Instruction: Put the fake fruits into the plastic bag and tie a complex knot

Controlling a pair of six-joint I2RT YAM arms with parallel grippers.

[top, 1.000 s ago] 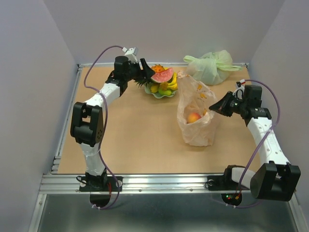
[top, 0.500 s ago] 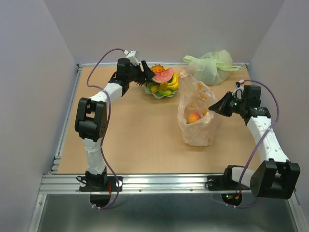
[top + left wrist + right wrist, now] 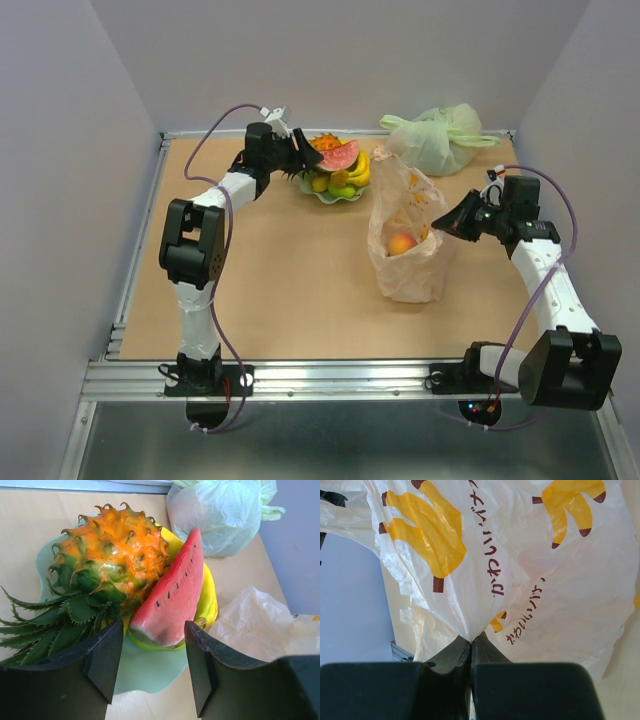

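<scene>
Your left gripper gapes empty before the red plastic watermelon slice; your right gripper pinches the whitish banana-printed plastic bag.

**One high, two close**

The top external camera looks down from above and behind the arm bases, taking in the whole table. The left wrist camera looks past the left gripper, near the watermelon slice, which sits small and far in the top view. The right wrist camera faces the plastic bag close up; the top view shows it right of centre.
</scene>
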